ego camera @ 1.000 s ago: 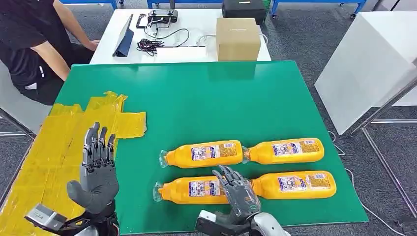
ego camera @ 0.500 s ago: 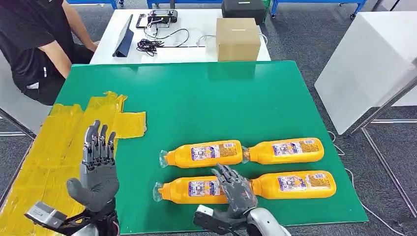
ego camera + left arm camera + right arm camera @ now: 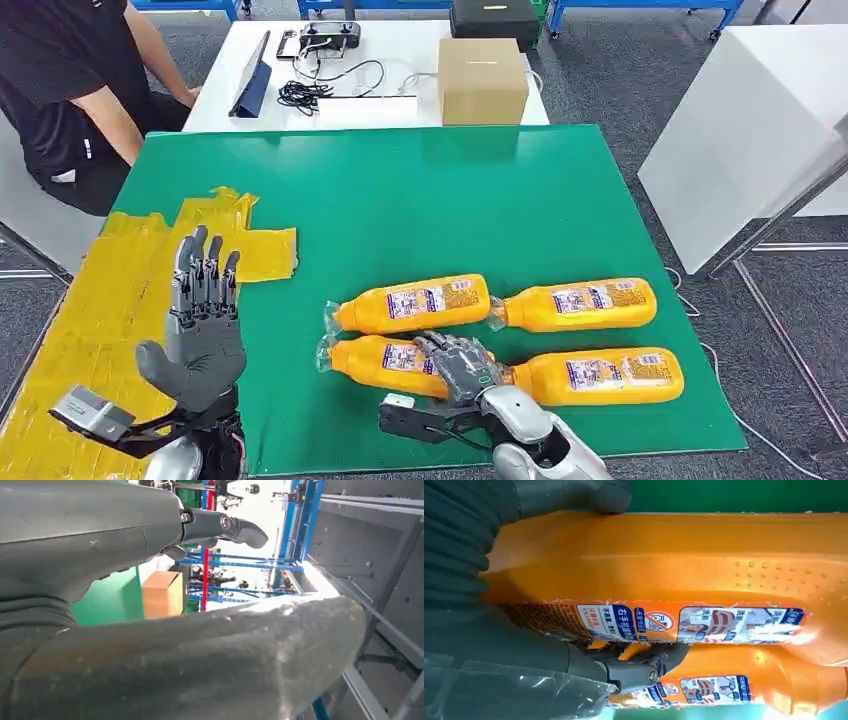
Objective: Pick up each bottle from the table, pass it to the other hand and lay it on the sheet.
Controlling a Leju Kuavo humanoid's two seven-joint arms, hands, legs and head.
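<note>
Four orange bottles lie on the green table (image 3: pixel 420 200). My right hand (image 3: pixel 460 365) grips the near-left bottle (image 3: pixel 372 362), which now lies slightly slanted against the far-left bottle (image 3: pixel 415 305). In the right wrist view the held bottle (image 3: pixel 664 565) has my thumb on one side and a dark finger (image 3: pixel 639 670) on the other. The far-right bottle (image 3: pixel 580 303) and near-right bottle (image 3: pixel 605 375) lie untouched. My left hand (image 3: pixel 203 325) is raised, open and holding nothing, at the edge of the yellow sheet (image 3: pixel 95 290). Its fingers (image 3: pixel 220 525) are spread in the left wrist view.
A person (image 3: pixel 60 90) sits at the table's far-left corner. Behind the green table stands a white table with a cardboard box (image 3: pixel 483 78), cables and a tablet. A white panel (image 3: pixel 740 130) stands on the floor to the right.
My right hand has closed around the near-left bottle and shifted its cap end away from me, slanting it toward the far-left bottle. My left hand rose slightly.
</note>
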